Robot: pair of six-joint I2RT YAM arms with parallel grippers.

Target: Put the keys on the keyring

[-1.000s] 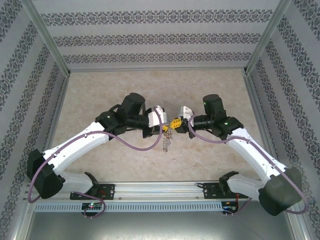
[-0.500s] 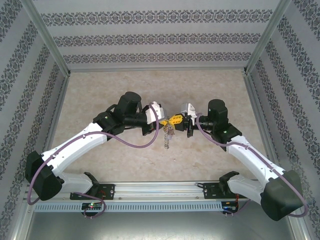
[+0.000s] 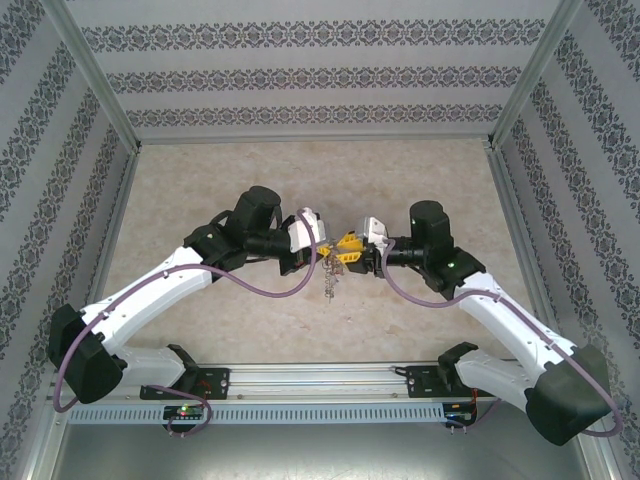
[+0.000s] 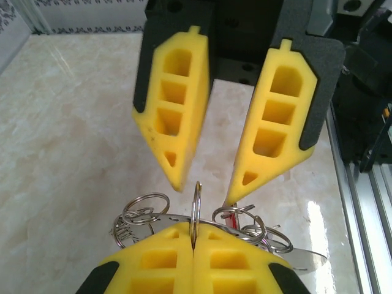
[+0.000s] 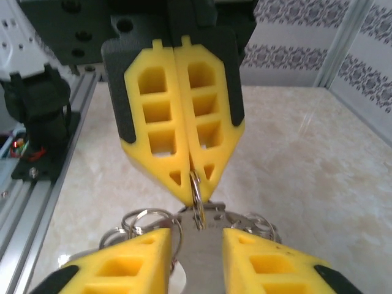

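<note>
My left gripper (image 4: 193, 236) is shut on one thin silvery ring (image 4: 196, 205) of the keyring, holding it edge-on above the table. The rest of the keyring (image 3: 330, 275) hangs below, a cluster of small rings (image 4: 144, 208) and a flat silvery plate (image 5: 205, 257) with a red tag (image 4: 231, 215). My right gripper (image 5: 196, 236) faces the left gripper (image 5: 195, 184) tip to tip. It is open, with its fingers on either side of the plate and the held ring between them. In the top view the left gripper (image 3: 322, 248) and right gripper (image 3: 352, 245) nearly meet. A black-headed key is hidden.
The beige marble-patterned tabletop (image 3: 200, 180) lies under both arms. Patterned walls with metal posts (image 3: 95, 70) enclose it on three sides. An aluminium rail (image 3: 320, 375) with the arm bases runs along the near edge.
The right gripper has opened, and its fingers now straddle the held ring. The left arm shifted slightly and the hanging bunch swayed.
</note>
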